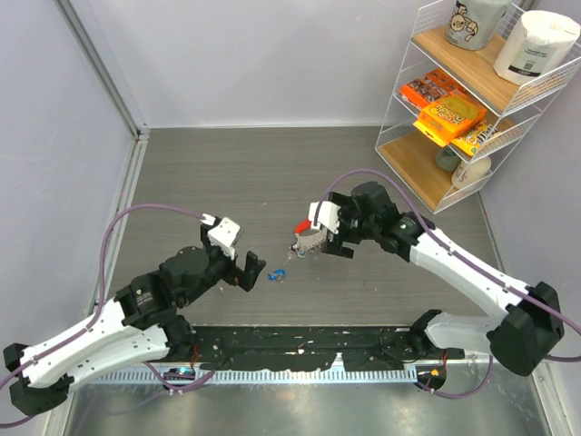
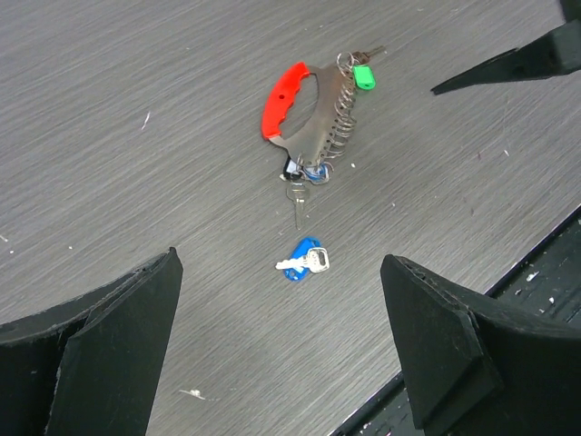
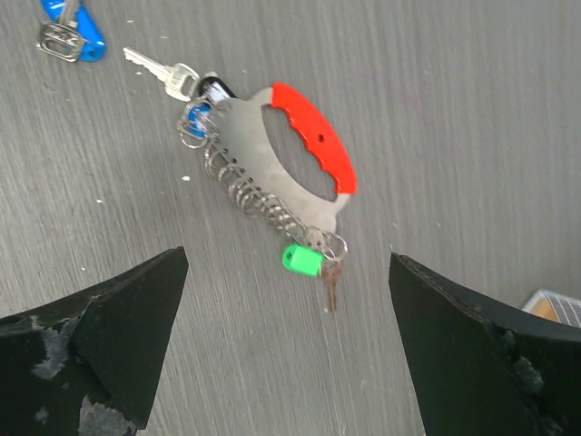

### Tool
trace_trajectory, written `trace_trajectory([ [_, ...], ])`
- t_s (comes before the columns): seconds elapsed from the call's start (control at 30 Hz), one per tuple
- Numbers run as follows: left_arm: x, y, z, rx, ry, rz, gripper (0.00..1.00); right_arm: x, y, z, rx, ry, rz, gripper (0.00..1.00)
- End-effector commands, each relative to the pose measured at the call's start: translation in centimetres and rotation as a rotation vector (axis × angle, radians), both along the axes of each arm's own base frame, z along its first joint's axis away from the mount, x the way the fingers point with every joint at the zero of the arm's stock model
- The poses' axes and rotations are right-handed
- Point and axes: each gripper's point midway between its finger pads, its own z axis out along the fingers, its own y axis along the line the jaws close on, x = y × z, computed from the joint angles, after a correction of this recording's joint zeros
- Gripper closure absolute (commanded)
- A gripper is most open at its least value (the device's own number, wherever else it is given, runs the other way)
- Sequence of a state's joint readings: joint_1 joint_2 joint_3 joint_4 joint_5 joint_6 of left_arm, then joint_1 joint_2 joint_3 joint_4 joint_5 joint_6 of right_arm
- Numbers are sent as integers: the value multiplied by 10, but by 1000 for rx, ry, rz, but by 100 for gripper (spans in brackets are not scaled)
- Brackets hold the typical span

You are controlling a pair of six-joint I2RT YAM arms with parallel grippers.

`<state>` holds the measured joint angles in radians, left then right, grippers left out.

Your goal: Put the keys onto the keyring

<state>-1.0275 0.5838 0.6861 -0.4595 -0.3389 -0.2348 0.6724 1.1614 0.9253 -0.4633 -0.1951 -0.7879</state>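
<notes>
At the near edge, both arm bases sit on a black mounting rail (image 1: 300,350). Just beyond it on the left, the left gripper (image 1: 249,272) is well above the grey wood-grain table (image 1: 227,173). Its black fingers (image 2: 109,345) are spread as wide as they go and have hold of nothing. A blue key (image 2: 304,257) lies flat and loose on the table just right of that gripper, framed between its fingers in the left wrist view and touching neither. A little farther and to the right is the keyring (image 2: 318,123), a flat metal piece with a red grip along one side and a row of small rings along the other. It is apart from the blue key. A bare silver key (image 2: 297,202) hangs from the keyring end nearest the blue key, beside a small blue-headed piece. A green key (image 2: 362,76) sits on a ring at the opposite end. The right gripper (image 1: 320,243) hovers over the keyring. Its fingers (image 3: 100,336) are also fully parted, on either side of the keyring in its wrist view, and grip nothing. In the far right corner stands a white wire rack (image 1: 396,95) holding orange snack packs (image 1: 449,113) and a paper roll (image 1: 540,45).
</notes>
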Motion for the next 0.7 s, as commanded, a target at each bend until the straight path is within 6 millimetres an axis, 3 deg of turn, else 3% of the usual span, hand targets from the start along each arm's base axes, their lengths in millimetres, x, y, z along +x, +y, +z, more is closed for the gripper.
trace_trajectory([
  [0.0, -1, -8, 21, -96, -32, -20, 1, 4, 32, 1, 57, 33, 204, 0],
  [0.03, -2, -8, 21, -100, -31, -19, 1, 7, 35, 5, 54, 32, 218, 3],
  [0.07, -2, -7, 21, -101, -32, -18, 1, 8, 35, -8, 22, 65, 233, 5],
  [0.1, -2, -6, 20, -103, -32, -16, 1, 12, 38, -4, 25, 58, 249, 5],
  [0.3, -2, 2, 20, -114, -46, 9, 1, 23, 45, -26, -38, 77, 326, 8],
  [0.67, 0, 1, 15, -87, -35, 16, 1, 20, 59, -58, -118, 228, 503, 30],
])
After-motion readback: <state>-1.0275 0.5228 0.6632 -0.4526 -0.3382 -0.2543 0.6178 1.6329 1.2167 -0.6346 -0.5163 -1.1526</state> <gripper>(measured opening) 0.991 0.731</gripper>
